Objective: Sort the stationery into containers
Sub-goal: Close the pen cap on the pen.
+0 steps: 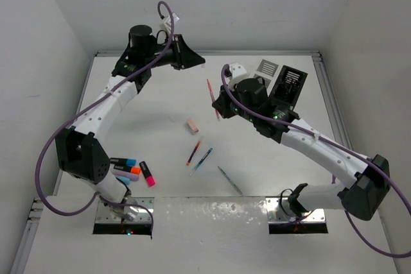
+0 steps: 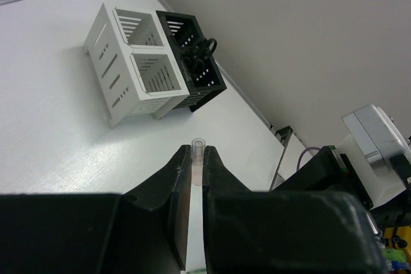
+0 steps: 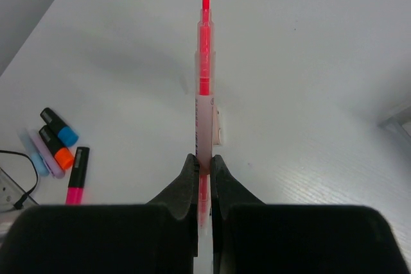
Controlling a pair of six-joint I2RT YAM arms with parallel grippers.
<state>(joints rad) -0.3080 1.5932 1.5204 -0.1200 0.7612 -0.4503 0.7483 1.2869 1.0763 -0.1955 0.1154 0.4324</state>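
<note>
Pink pen (image 3: 204, 94), translucent with a red tip, is clamped upright in the right gripper (image 3: 204, 162), tip pointing away from it. A small clear pen (image 2: 198, 142) cap is pinched in the left gripper (image 2: 198, 153). Ahead of the left gripper stand a white organiser (image 2: 131, 62) and a black organiser (image 2: 192, 56), touching, with scissors (image 2: 202, 49) in the black one. Between the right gripper and the arm bases lie a pink eraser (image 1: 192, 125), red pen (image 1: 194, 152), blue pen (image 1: 203, 158) and grey pen (image 1: 229, 179). The highlighters (image 3: 58, 145) cluster to its left.
</note>
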